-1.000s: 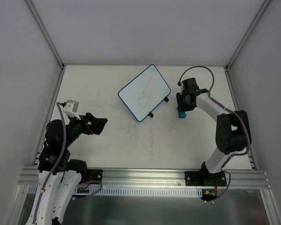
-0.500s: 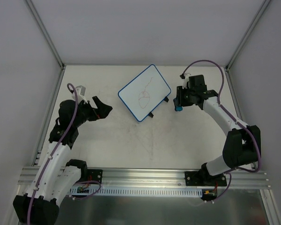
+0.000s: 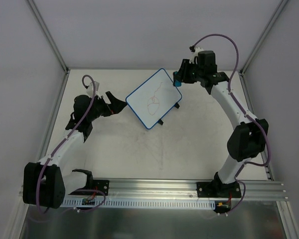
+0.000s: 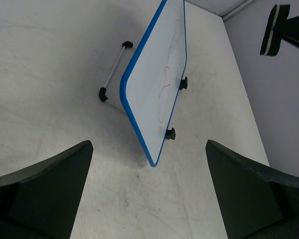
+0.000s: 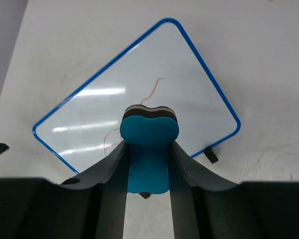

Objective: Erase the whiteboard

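The whiteboard is white with a blue rim and stands tilted on small black feet at the table's middle back, with a faint red scribble on it. It also shows in the left wrist view and the right wrist view. My right gripper is shut on a blue eraser and holds it in the air by the board's far right corner. My left gripper is open and empty, just left of the board's left corner, its fingers spread wide.
The table is pale and scuffed, with grey walls and metal frame posts at the back and sides. A thin metal stand bar with black end caps shows under the board. The eraser hangs at the upper right of the left wrist view.
My right arm has lifted the eraser from the table right of the board and carried it back to the board's far right corner. My left arm has reached forward toward the board's left corner.
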`<action>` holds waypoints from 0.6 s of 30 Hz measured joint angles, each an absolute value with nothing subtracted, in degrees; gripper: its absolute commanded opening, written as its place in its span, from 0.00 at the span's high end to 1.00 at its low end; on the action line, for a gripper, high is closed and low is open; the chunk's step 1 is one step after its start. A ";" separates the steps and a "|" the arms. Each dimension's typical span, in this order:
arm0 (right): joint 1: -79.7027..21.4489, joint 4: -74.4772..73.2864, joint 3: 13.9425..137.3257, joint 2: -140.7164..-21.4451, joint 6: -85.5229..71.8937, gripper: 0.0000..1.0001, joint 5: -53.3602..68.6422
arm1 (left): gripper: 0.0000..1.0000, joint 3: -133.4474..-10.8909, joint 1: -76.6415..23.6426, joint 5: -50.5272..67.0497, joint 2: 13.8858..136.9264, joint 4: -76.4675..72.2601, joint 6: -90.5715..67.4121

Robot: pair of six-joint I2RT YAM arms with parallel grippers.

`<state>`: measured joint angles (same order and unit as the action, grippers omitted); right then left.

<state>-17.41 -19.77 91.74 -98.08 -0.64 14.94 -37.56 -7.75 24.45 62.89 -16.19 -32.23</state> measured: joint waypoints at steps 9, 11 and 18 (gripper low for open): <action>-18.44 -18.70 102.61 -109.43 -2.76 1.00 15.25 | 0.12 -37.56 -7.40 26.57 72.82 -25.47 -33.71; -18.87 -19.09 102.61 -110.34 -2.79 1.00 15.11 | 0.16 -37.56 -7.40 27.03 74.46 -28.86 -33.78; -20.56 -17.30 102.26 -110.59 -2.85 1.00 14.39 | 0.21 -35.68 -7.40 29.98 83.68 -43.48 -37.43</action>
<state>-20.56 -17.30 102.26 -110.59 -2.85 14.39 -35.68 -7.40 29.98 83.68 -43.48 -37.43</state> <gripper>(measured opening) 0.364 0.802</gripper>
